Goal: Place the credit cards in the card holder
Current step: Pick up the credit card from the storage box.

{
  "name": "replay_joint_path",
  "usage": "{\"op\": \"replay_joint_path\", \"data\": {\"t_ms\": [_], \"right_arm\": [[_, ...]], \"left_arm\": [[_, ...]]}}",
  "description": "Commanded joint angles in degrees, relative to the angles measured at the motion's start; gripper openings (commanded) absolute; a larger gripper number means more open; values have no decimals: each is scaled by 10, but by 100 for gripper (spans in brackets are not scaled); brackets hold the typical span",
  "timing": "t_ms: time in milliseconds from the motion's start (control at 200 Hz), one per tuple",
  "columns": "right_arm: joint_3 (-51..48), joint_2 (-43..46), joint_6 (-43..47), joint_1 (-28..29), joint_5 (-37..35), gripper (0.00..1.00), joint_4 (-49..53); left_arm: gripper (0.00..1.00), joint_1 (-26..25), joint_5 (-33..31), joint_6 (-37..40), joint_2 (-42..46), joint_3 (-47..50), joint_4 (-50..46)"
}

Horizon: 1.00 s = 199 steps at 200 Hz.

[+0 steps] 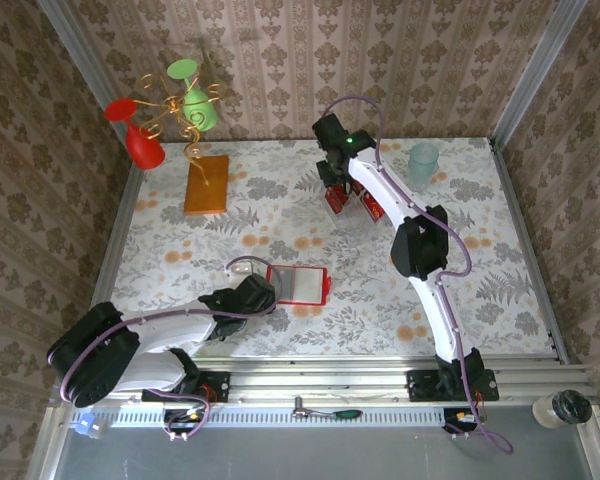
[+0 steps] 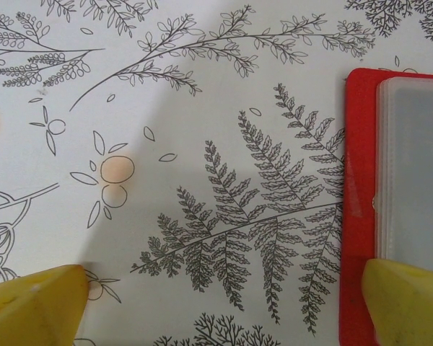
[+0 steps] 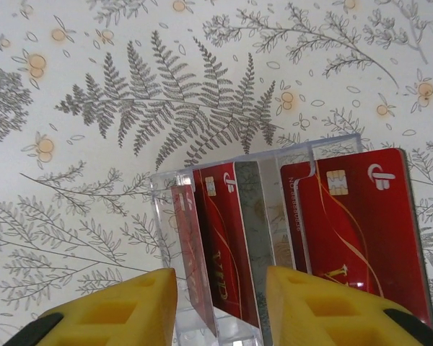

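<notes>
Left gripper had its fingers spread wide, one tip over the edge of the open wallet, mid-table. Right gripper was closing around one of the red cards standing in a clear stand further back.

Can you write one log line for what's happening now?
left tool: open, at card holder edge | right tool: closing, over credit cards in clear stand
</notes>
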State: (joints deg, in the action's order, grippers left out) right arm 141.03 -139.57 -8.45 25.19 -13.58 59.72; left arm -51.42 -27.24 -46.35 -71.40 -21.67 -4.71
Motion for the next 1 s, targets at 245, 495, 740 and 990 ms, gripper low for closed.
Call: {"op": "replay_joint_path", "data": {"t_ms": [245, 495, 740, 990], "right_arm": [[25, -35, 19, -16, -13, 33, 41], [27, -37, 19, -19, -10, 25, 37], [31, -42, 22, -21, 0, 10, 39], [51, -19, 26, -19, 13, 0, 48]], "left_arm": [[98, -6, -8, -7, 16, 2, -25], [98, -7, -8, -7, 15, 1, -25], [98, -10, -10, -6, 14, 0, -24], [98, -11, -10, -7, 13, -1, -25]]}}
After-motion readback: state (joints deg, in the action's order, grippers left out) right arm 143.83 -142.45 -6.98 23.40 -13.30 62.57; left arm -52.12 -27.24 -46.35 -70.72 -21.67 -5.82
